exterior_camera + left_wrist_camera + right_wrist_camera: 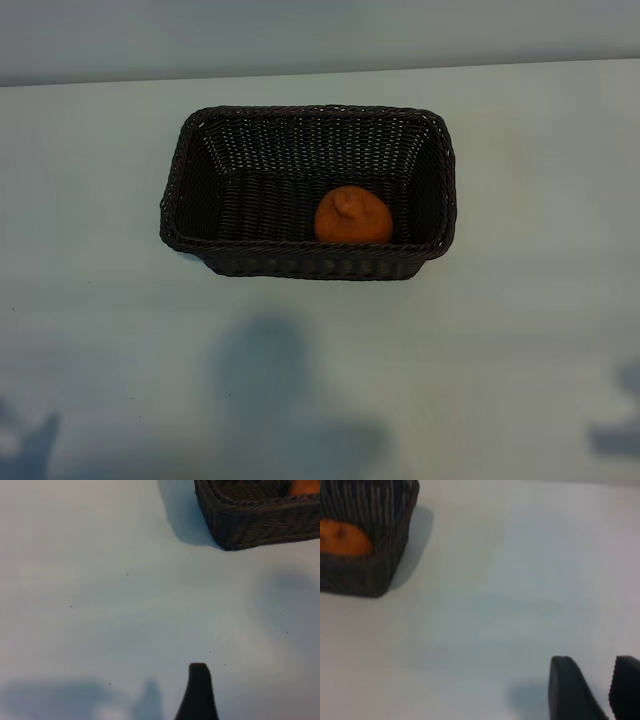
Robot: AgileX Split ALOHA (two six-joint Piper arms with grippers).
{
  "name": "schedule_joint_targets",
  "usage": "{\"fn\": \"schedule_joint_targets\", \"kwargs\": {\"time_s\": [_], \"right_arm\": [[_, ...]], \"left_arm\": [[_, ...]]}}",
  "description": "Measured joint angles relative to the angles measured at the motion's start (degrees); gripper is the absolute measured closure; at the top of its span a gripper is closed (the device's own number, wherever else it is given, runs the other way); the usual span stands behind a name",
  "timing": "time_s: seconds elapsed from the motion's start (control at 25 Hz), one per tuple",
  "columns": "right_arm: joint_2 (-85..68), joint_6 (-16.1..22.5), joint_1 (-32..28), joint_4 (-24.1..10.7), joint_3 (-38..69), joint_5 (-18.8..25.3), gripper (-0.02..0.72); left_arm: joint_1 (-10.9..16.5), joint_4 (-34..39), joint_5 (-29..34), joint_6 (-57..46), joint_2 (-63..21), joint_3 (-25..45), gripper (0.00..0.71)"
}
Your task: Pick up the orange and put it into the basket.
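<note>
Exterior view: orange (352, 217) sits inside basket (308, 190), near its front wall.
Right gripper (594, 687) empty, fingers slightly apart; left gripper (198, 692) unclear. Best retreat clear of the rim.

orange (353, 217) in basket (300, 262) | near rim | table (100, 300)

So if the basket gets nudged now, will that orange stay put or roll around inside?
The orange looks round, so it would probably roll. It sits against the near wall of the wicker basket, which should stop it that way; the bare floor behind likely lets it wander. Its matte skin probably grips well.
</note>
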Motion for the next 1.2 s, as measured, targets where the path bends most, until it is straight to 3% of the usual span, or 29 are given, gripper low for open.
{"fn": "schedule_joint_targets", "kwargs": {"time_s": [0.48,0.8,1.2], "right_arm": [[0.0,0.0,0.0,0.8,0.0,-1.0,0.462],[0.0,0.0,0.0,-0.5,1.2,2.0,0.462],[0.0,0.1,0.0,-0.7,1.2,2.0,0.462]], "left_arm": [[0.0,0.0,0.0,0.0,0.0,0.0,0.12],[0.0,0.0,0.0,0.0,0.0,0.0,0.12],[0.0,0.0,0.0,-0.2,0.0,0.0,0.12]]}}
